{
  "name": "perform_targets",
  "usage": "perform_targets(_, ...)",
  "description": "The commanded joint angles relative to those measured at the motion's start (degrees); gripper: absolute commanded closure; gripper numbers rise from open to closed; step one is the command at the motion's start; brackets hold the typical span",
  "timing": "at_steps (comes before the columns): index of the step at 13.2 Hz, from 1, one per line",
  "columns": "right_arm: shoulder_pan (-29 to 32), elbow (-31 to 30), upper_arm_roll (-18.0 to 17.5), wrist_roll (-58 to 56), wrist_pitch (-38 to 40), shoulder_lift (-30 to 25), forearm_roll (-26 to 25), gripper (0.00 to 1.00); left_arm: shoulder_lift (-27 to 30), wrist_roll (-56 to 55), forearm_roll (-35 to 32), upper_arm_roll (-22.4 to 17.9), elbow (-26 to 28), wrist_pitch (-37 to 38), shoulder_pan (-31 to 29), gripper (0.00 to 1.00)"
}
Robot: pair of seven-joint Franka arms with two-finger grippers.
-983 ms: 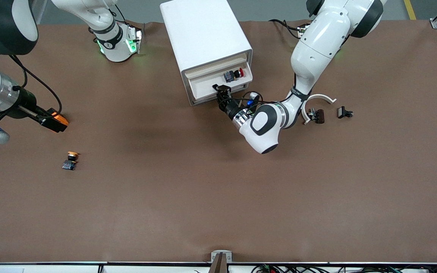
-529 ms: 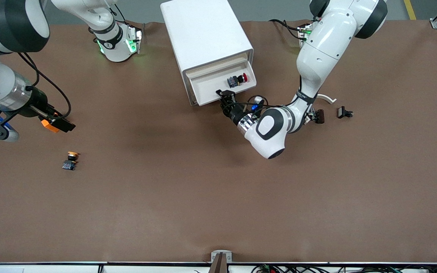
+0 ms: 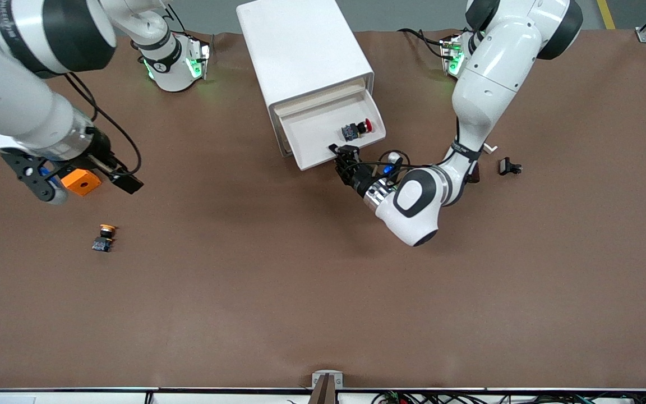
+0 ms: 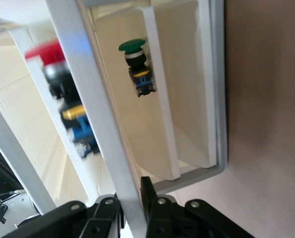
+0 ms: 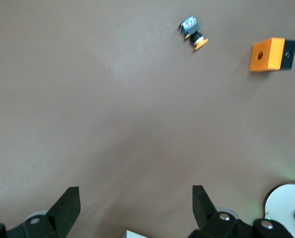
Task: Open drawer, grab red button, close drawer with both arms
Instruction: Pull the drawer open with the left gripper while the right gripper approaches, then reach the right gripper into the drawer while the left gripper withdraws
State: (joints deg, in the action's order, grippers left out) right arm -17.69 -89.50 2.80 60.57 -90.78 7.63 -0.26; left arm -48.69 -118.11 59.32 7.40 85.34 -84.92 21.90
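Button (image 3: 355, 129) lies in open drawer (image 3: 323, 134); left fingers (image 4: 108, 218) pinch drawer front; right fingers (image 5: 68, 206) wide over table.

The button (image 3: 355, 129) lies in the drawer (image 3: 323, 147), which juts from the cabinet (image 3: 300, 50). The cube (image 3: 80, 182) and a second button (image 3: 103, 237) lie toward the right arm's end of the surface (image 3: 300, 292).

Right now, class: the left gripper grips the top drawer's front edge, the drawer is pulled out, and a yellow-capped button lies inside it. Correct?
Not quite. The button in the drawer has a red cap, as the front view shows. The left gripper does grip the pulled-out drawer's front edge.
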Motion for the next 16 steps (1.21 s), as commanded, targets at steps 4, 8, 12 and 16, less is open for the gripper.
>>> perform_targets(4, -10.41, 1.26, 0.36, 17.88, 0.52, 3.88, -1.14, 0.0, 0.26, 1.39, -2.72, -0.37, -0.53, 3.19, -2.65, 0.53)
perform_targets(8, -18.15, 2.05, 0.36, 30.29, 0.87, 4.76, -0.09, 0.0, 0.79, 1.39, -2.37, -0.37, -0.62, 3.27, -2.83, 0.0)
perform_targets(12, -23.34, 2.75, 0.36, 40.57, 0.08, 6.86, 2.01, 0.0, 1.84, 1.39, -2.01, -0.28, -2.46, 5.21, -3.53, 0.0)
perform_targets(16, -26.94, 8.11, 0.36, 47.97, 0.08, 11.87, 4.22, 0.0, 7.01, 3.49, -7.17, -0.19, -2.9, 5.47, -4.15, 0.0)
